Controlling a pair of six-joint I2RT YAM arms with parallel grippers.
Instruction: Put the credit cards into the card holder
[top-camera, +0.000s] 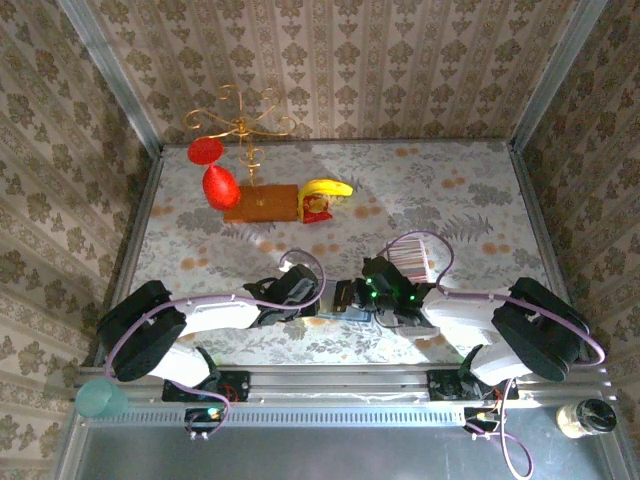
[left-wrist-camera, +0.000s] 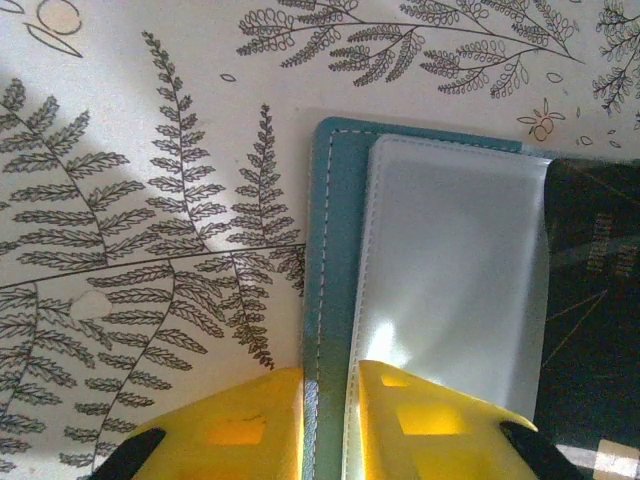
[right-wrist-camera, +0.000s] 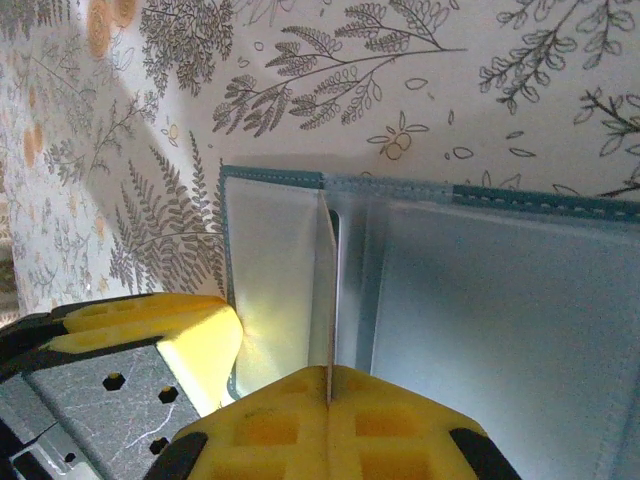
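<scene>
The teal card holder (top-camera: 350, 303) lies open on the table's near middle, between both arms. My left gripper (left-wrist-camera: 330, 400) is shut on the card holder's (left-wrist-camera: 335, 250) teal stitched edge, beside a clear plastic pocket (left-wrist-camera: 450, 280). My right gripper (right-wrist-camera: 328, 385) is shut on one thin black credit card (right-wrist-camera: 326, 280), seen edge-on and standing upright over the card holder's (right-wrist-camera: 500, 300) inner pockets. A yellow finger (right-wrist-camera: 195, 335) of the left gripper shows at the holder's left edge. More credit cards (top-camera: 415, 255) stand in a striped row just behind the right gripper (top-camera: 375, 300).
A gold wire stand (top-camera: 240, 125) with red ornaments (top-camera: 218, 185) sits on a wooden base (top-camera: 262, 203) at the back, with a banana (top-camera: 328, 188) beside it. A teal cup (top-camera: 100, 398) and a jar (top-camera: 585, 418) stand off the table's front corners.
</scene>
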